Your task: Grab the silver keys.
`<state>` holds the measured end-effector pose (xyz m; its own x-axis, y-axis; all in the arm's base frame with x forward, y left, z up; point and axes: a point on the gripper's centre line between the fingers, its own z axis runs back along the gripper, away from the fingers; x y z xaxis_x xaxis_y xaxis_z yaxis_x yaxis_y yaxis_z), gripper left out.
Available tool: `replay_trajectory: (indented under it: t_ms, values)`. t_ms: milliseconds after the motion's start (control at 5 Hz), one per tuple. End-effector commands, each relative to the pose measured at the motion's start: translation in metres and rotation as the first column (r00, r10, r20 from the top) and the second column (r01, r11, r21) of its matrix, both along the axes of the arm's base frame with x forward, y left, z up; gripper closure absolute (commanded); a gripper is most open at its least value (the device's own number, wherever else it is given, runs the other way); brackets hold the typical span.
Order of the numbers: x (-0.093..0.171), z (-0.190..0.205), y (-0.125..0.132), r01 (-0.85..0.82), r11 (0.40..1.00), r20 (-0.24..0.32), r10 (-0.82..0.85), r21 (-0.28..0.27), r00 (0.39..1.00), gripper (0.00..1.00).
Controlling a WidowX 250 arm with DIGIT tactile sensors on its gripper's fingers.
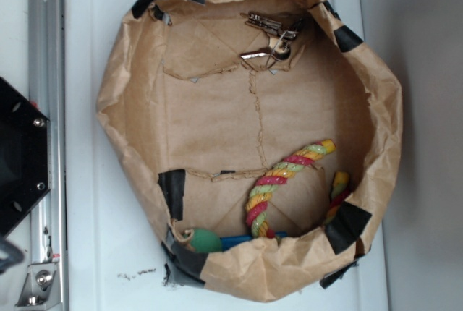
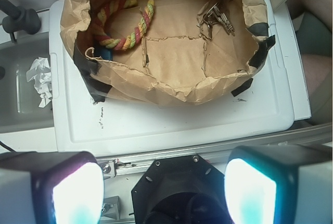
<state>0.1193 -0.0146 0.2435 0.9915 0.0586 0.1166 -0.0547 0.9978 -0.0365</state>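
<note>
The silver keys (image 1: 269, 38) lie on the floor of a brown paper bin, close to its far wall; in the wrist view the silver keys (image 2: 214, 18) sit at the bin's upper right. My gripper (image 2: 164, 193) hangs high above the robot base, well short of the bin, with its two glowing pads (image 2: 78, 195) wide apart and nothing between them. The gripper does not show in the exterior view.
The paper bin (image 1: 372, 116) has crumpled walls patched with black tape and stands on a white lid (image 2: 171, 122). A pink-yellow-green rope toy (image 1: 278, 177) and a green and blue object (image 1: 210, 241) lie inside. The black robot base (image 2: 179, 190) and crumpled white paper (image 2: 40, 78) are nearby.
</note>
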Motion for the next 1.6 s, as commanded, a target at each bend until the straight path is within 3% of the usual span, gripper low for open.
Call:
replay_trajectory:
  t_ms: [0,200,400,600,800,1000,1200,1400]
  values:
    - [0.0,0.0,0.0,0.0,1.0,0.0,0.0,0.0,1.0,0.0]
    - [0.017,-0.003,-0.01,-0.128,0.991,0.093,0.132,-0.047,0.987,0.0]
    - [0.046,-0.016,-0.01,-0.267,0.958,0.094,0.276,-0.104,0.956,0.0]
    - [0.049,-0.035,-0.008,-0.309,0.947,0.096,0.317,-0.094,0.944,0.0]
    - [0.066,-0.057,-0.003,-0.361,0.925,0.148,0.376,-0.117,0.915,0.0]
    - [0.111,-0.086,0.008,-0.314,0.946,0.211,0.325,-0.087,0.922,0.0]
    - [0.16,-0.095,0.011,-0.354,0.935,0.218,0.352,-0.035,0.91,0.0]
    - [0.194,-0.101,0.02,-0.379,0.925,0.228,0.373,-0.02,0.899,0.0]
